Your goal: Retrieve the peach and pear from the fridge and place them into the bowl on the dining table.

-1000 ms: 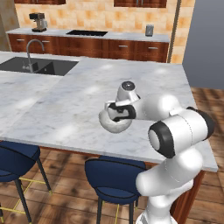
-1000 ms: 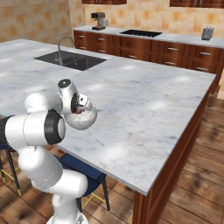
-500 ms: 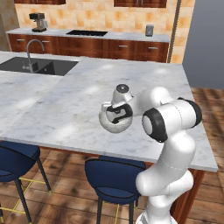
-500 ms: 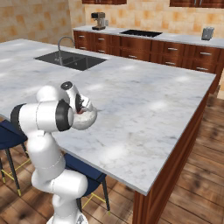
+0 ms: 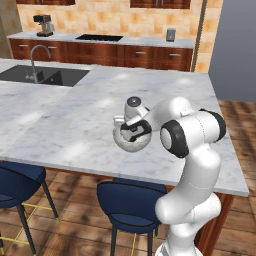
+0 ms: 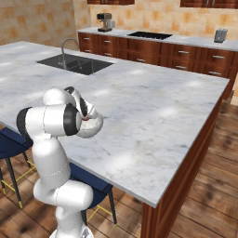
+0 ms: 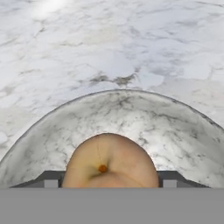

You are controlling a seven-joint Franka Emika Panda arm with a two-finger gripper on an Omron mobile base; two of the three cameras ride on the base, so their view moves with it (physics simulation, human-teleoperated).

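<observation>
Hand view has the peach (image 7: 111,162) between the end effector (image 7: 109,180) fingertips over the bowl (image 7: 131,118) on the desk (image 7: 109,43); grip unclear.

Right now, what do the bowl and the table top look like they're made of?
The bowl looks like stone or glazed ceramic: whitish-grey with dark marble-like veins, smooth inside. The dining table top looks like polished marble: white-grey, veined, with soft light patches. Being rendered, both are guesses.

Pale tan peach (image 7: 109,162) in a grey-veined whitish bowl (image 7: 57,131).
We see white-grey marble dining table (image 5: 90,100), navy stools (image 5: 131,202), perhaps brown wood flooring.
</observation>
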